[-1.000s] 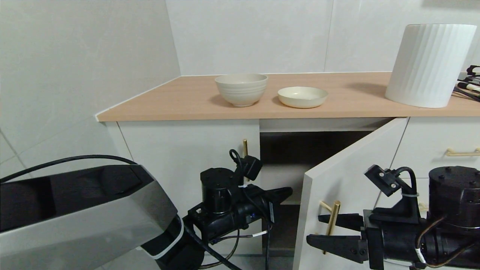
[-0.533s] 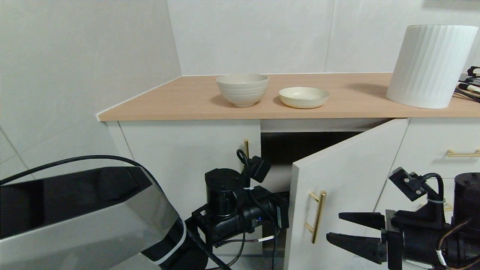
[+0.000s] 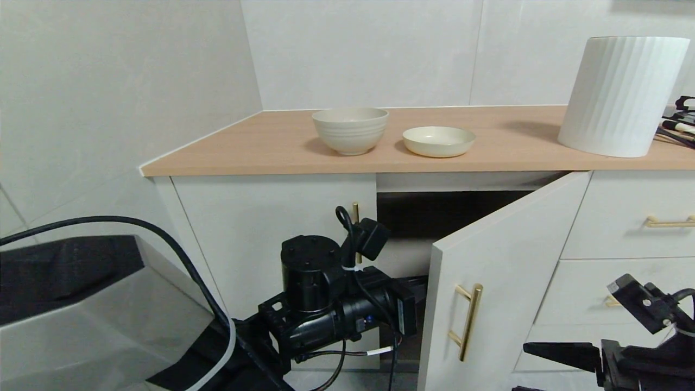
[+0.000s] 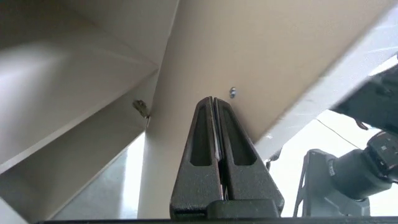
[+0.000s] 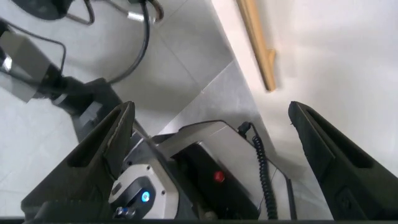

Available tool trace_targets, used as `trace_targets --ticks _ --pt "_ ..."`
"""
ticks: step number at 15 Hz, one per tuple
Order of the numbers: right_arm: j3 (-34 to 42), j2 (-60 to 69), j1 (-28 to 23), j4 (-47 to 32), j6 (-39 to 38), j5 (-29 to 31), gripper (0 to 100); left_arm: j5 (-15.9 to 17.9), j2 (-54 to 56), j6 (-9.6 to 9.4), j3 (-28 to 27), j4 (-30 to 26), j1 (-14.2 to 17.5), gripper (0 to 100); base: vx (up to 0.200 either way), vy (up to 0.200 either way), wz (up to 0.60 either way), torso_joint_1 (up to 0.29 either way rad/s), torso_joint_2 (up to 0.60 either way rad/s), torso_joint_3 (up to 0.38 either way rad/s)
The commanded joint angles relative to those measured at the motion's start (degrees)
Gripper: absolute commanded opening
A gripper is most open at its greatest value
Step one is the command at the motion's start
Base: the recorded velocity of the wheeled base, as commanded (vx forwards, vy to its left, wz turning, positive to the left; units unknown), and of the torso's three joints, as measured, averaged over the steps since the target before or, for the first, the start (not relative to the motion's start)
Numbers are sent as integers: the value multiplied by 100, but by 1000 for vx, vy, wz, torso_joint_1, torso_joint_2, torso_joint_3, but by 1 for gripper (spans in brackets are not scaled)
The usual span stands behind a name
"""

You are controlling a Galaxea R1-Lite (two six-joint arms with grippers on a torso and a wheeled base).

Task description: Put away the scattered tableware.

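— What is the room like?
— White tiled walls (image 3: 358,49) meet in a corner behind a light wooden surface (image 3: 260,146) set over white cabinets (image 3: 271,228).
— And what stands around?
— A tall white ribbed cylindrical container (image 3: 623,95) stands at the right end, with dark pens (image 3: 678,125) at the right edge. Below the front edge a white cabinet door (image 3: 505,260) hangs half open, its brass bar handle (image 3: 468,321) upright.
— The tableware?
— A cream ribbed ceramic bowl (image 3: 350,129) sits near the front edge, left of the middle, mouth up. A cream shallow round dish (image 3: 438,140) sits just beside it on its right, apart, also mouth up.
— The tools?
— The left tool (image 4: 212,99), fingers pressed together, points at the door's inner face; I cannot tell whether it touches. The right tool (image 5: 210,118) hangs low by the outer face, fingers spread wide.
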State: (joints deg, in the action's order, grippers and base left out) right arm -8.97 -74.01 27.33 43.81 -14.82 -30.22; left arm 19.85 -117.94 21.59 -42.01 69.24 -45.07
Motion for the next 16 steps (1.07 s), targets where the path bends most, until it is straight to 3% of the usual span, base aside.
trace_targets --ticks 1,3,8,12,16 --pt "124 352 9 -22 -12 -1 100 2 175 3 52 2 -72 0 0 0 0 0 0 0" --pt "106 431 9 -101 -12 7 100 19 131 3 -18 -51 -116 0 0 0 0 0 0 0" --pt "124 431 18 -119 -3 -1 100 46 87 3 -853 -1370 -204 0 0 0 0 0 0 0" --pt "133 440 27 -119 -3 -1 100 46 -62 3 -1099 -1545 -230 0 0 0 0 0 0 0" --pt "133 484 35 -119 -3 -19 100 46 -229 3 -1240 -1545 -230 0 -200 0 0 7 1 1"
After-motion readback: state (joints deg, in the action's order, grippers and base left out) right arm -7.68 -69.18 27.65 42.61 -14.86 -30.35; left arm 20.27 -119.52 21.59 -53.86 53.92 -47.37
